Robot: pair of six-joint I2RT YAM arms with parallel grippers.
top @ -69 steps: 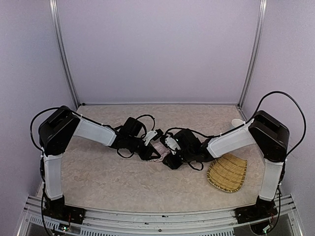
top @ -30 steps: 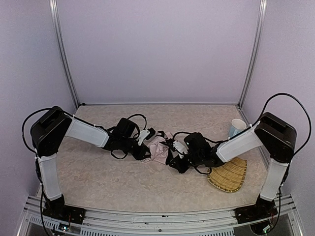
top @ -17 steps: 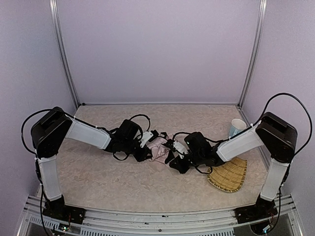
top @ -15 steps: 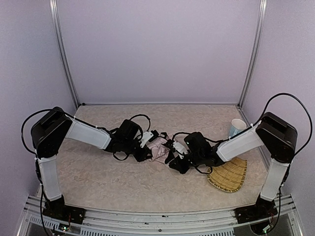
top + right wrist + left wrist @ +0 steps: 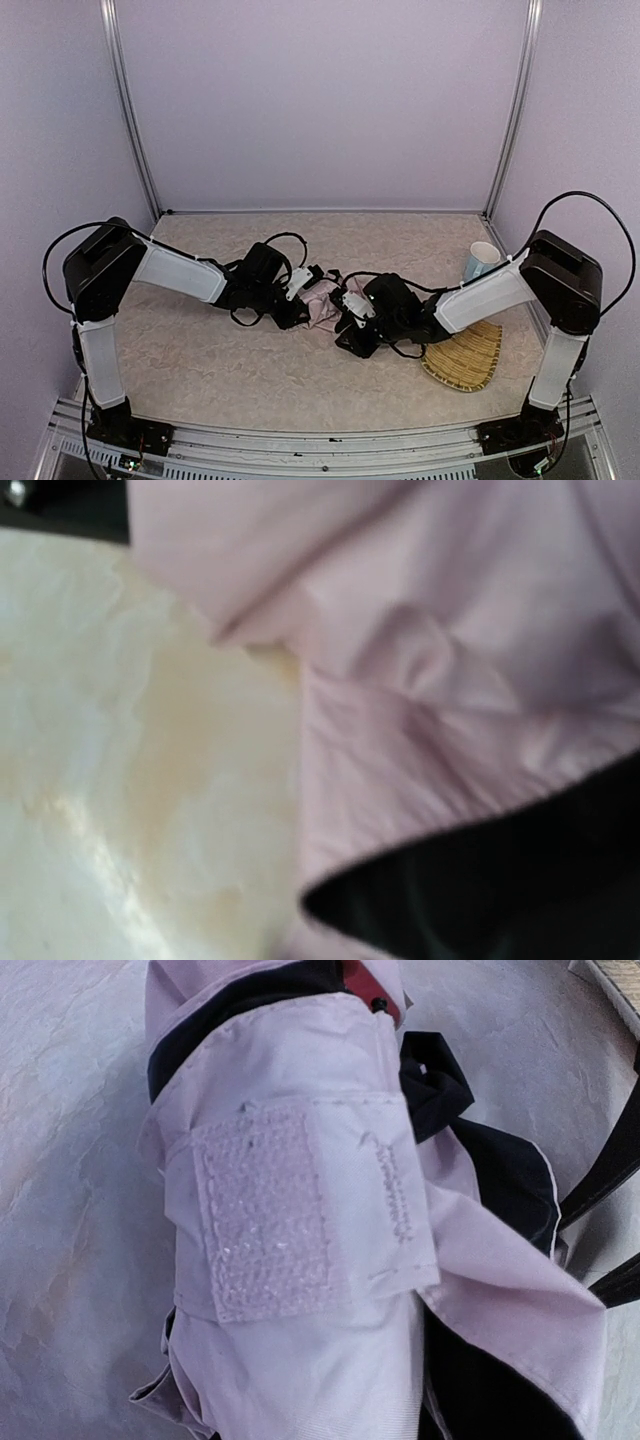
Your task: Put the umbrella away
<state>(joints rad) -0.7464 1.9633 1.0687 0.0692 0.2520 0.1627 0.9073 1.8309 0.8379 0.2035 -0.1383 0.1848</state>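
Note:
The umbrella (image 5: 322, 304) lies folded and crumpled on the table between my two arms, pale pink with black lining. My left gripper (image 5: 303, 292) is at its left side. In the left wrist view the pink fabric (image 5: 300, 1340) fills the middle of the frame and runs down into my hidden jaws. A fastening strap with a fuzzy patch (image 5: 265, 1210) lies across it. My right gripper (image 5: 348, 312) is pressed against the umbrella's right side. The right wrist view shows blurred pink fabric (image 5: 450, 630) and black lining (image 5: 480, 890) beside the table top, and its fingers are hidden.
A woven straw tray (image 5: 465, 355) lies at the right front, under my right forearm. A pale cup (image 5: 482, 258) stands at the right rear. The beige table (image 5: 220, 360) is walled at the back and both sides.
My right gripper drew back to the right about a second ago and has now moved left again onto the umbrella. My left gripper has stayed at the umbrella.

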